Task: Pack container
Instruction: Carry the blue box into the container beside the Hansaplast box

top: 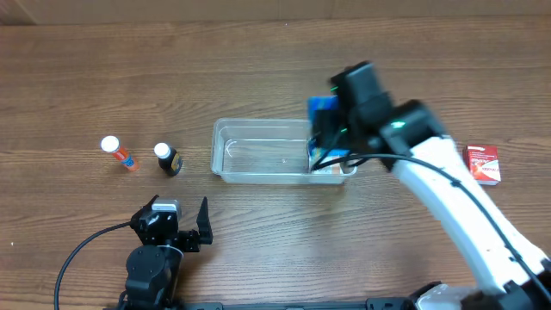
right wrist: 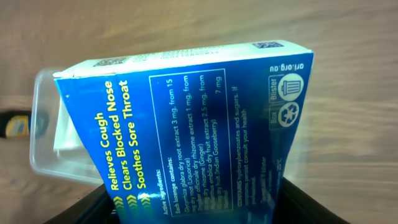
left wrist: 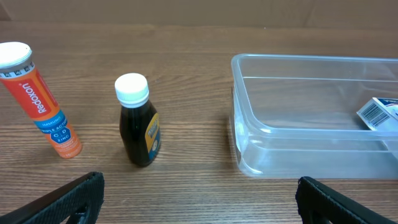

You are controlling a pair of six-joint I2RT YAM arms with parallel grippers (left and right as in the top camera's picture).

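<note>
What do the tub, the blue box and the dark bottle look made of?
Container: clear plastic, glossy. The wood grain shows through its walls.
Blue box: printed cardboard with a slight sheen, flat panels and folded edges.
Dark bottle: glossy dark body, glass or plastic, cannot tell. Its white cap looks like plastic.

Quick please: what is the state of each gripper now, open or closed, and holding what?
Left gripper: open, empty.
Right gripper: shut on the blue cough lozenge box, at the right end of the container.
</note>
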